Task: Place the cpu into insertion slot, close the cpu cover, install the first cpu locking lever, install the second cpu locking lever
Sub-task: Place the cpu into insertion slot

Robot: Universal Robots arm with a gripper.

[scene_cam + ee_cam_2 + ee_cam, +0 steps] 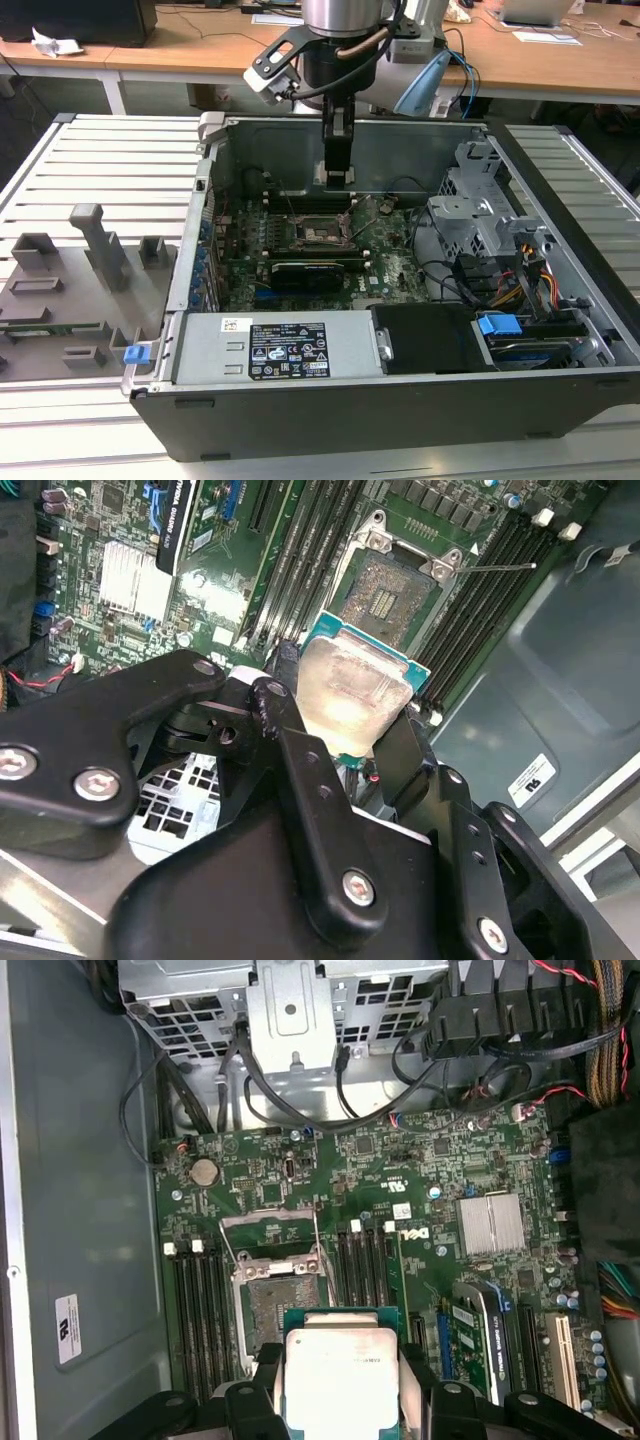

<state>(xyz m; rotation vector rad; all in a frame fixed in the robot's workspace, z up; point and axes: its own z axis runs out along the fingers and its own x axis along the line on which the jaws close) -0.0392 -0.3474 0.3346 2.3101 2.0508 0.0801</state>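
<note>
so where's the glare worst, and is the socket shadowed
Second wrist view: glare whitens the cpu held in the jaws. First wrist view: stronger glare on it, the insertion slot evenly lit. Exterior view: insertion slot dim inside the case.

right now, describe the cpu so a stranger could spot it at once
In the open computer case, the black gripper hangs over the green motherboard. It grips the cpu: a flat silver-topped square with a green edge, the one chip off the board.
</note>
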